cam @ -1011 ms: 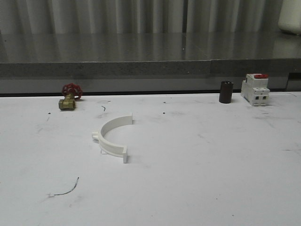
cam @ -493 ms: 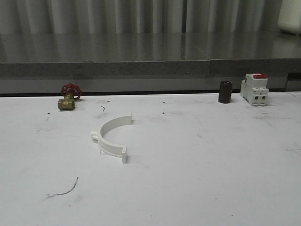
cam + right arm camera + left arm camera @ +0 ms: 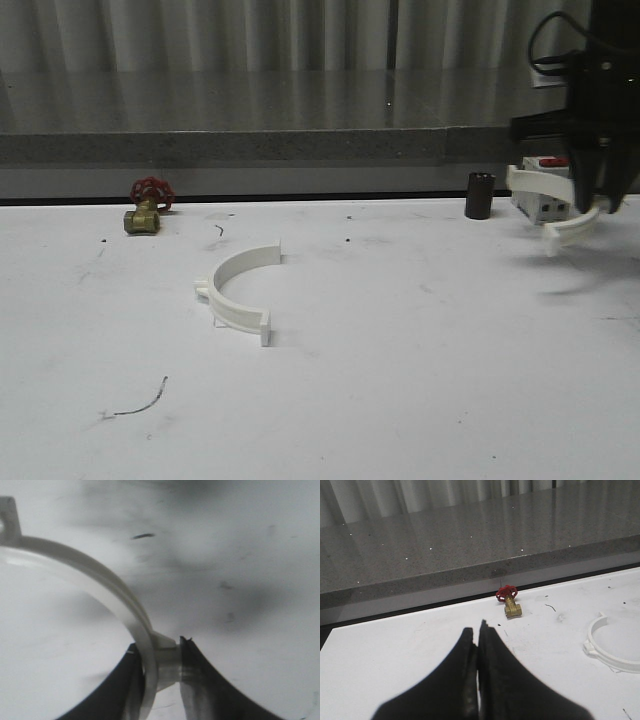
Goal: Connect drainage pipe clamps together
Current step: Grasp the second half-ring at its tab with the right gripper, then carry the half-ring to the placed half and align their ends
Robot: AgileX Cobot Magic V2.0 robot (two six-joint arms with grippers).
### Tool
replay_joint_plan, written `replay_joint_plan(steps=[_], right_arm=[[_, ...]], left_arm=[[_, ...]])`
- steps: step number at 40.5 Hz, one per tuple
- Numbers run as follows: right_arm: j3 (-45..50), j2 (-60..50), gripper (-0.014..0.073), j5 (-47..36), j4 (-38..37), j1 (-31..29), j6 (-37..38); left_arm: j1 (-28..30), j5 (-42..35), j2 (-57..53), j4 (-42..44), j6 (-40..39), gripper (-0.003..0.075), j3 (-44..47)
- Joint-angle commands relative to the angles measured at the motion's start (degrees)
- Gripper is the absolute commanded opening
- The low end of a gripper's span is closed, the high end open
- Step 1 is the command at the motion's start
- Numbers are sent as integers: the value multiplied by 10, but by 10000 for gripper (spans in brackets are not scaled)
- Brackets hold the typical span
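Observation:
One white half-ring clamp (image 3: 238, 288) lies flat on the white table left of centre, its open side facing right; it also shows at the edge of the left wrist view (image 3: 607, 650). At the far right my right gripper (image 3: 590, 205) hangs above the table, shut on the second white clamp (image 3: 552, 205). Up close, that clamp (image 3: 95, 587) curves away from the fingers, which pinch its side lug (image 3: 167, 662). My left gripper (image 3: 479, 635) is shut with nothing in it, above bare table well short of the lying clamp.
A brass valve with a red handwheel (image 3: 147, 205) sits at the back left. A dark cylinder (image 3: 480, 195) and a white breaker with a red top (image 3: 543, 195) stand at the back right, just behind the held clamp. A thin wire scrap (image 3: 140, 405) lies front left.
The right arm has come into the front view at the far right, carrying a white clamp above the table in front of the breaker. The lying clamp has not moved.

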Motion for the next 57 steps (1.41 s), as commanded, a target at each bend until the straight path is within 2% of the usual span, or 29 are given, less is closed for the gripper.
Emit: replay_joint_plan(steps=[1, 16, 25, 40, 57], right_arm=[[-10, -39, 143, 46, 2, 39, 21], [-11, -23, 143, -4, 11, 188, 85], [-12, -2, 143, -46, 25, 235, 123], [-14, 23, 143, -83, 66, 241, 131], [-18, 33, 143, -111, 73, 241, 143]], left_arm=[[1, -43, 5, 4, -2, -20, -15], [1, -43, 5, 4, -2, -20, -15], [1, -43, 5, 4, -2, -20, -15], [1, -43, 5, 4, -2, -20, -15], [1, -43, 5, 4, -2, -20, -15]])
